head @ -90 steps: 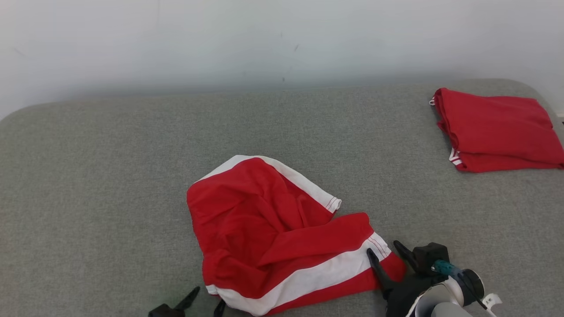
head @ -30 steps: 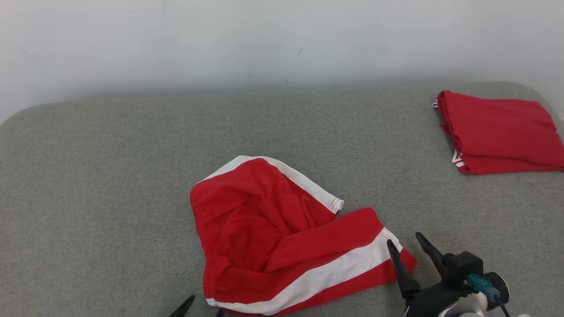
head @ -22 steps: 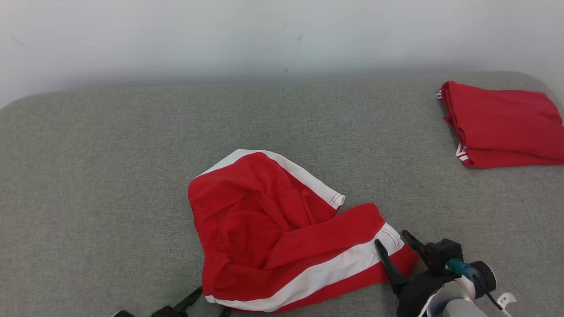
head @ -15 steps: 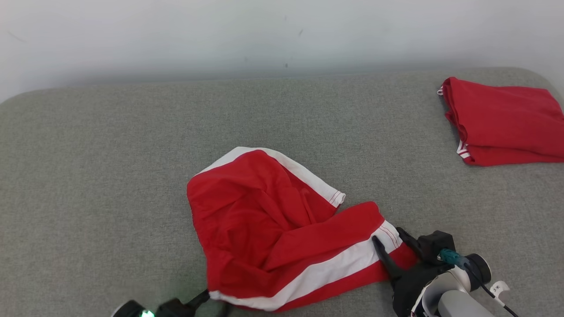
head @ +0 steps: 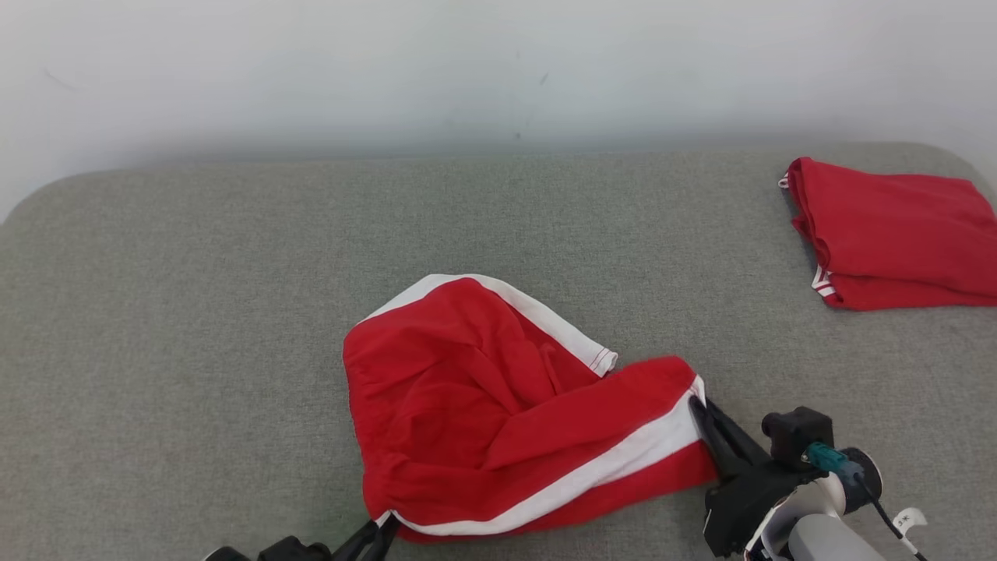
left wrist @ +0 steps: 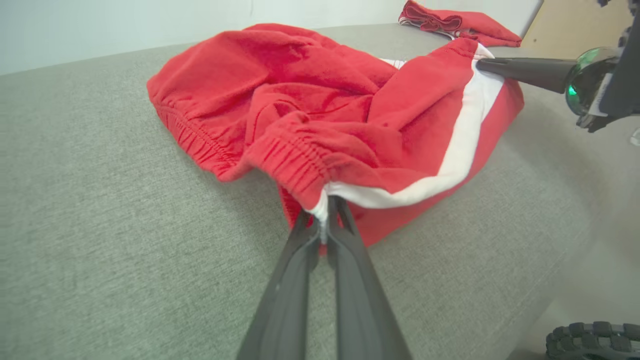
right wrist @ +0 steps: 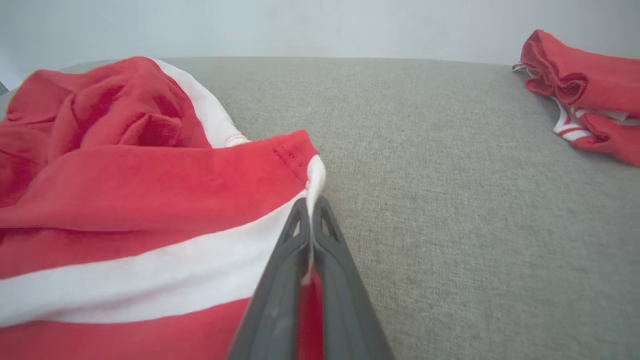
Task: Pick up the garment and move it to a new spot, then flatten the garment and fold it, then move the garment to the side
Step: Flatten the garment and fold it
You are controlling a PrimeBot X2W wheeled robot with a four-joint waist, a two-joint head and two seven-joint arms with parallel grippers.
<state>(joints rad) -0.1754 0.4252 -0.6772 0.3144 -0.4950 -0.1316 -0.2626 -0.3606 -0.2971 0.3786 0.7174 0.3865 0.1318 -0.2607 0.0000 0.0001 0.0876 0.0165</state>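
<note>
A crumpled red garment [head: 483, 405] with white side stripes lies near the front edge of the grey surface [head: 195, 312]. My left gripper [head: 382, 534] is shut on its elastic waistband corner at the lower left; the left wrist view shows the fingers pinching the white stripe of the garment [left wrist: 350, 125] at my left gripper [left wrist: 325, 210]. My right gripper [head: 697, 405] is shut on the hem at the garment's right end, and in the right wrist view the garment [right wrist: 125, 200] has its white hem edge clamped in my right gripper [right wrist: 311, 202].
A second red garment [head: 888, 230], folded, lies at the far right of the grey surface, also seen as the folded garment [right wrist: 585, 85] and the folded garment [left wrist: 460, 25]. A pale wall [head: 467, 70] rises behind. A black tyre [left wrist: 595, 340] shows beyond the surface's near edge.
Both grippers have closed on the garment: the left on the waistband corner, the right on the hem. The right end of the cloth is pulled slightly taut. The head camera has shifted a little.
</note>
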